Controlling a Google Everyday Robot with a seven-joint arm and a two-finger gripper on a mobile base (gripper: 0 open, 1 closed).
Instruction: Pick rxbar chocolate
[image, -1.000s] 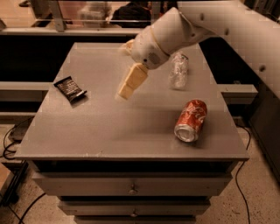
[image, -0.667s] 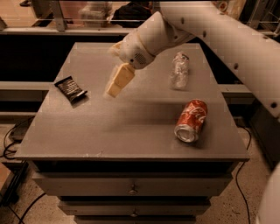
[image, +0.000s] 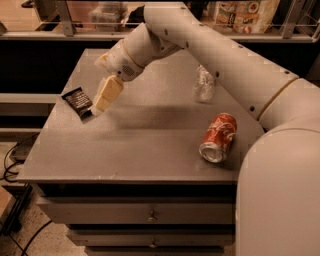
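The rxbar chocolate (image: 78, 101) is a small flat black-wrapped bar lying at the left edge of the grey table (image: 140, 145). My gripper (image: 103, 100) hangs from the white arm that reaches in from the right, its cream fingers pointing down and left. It sits just right of the bar, very close to its right end. It holds nothing that I can see.
A red soda can (image: 218, 137) lies on its side at the right front of the table. A clear plastic bottle (image: 203, 84) lies at the back right. Drawers run below the table front. Cables lie on the floor at the left.
My gripper has moved left and down across the table, from near the middle to right beside the black bar. The bar, can and bottle have not moved.
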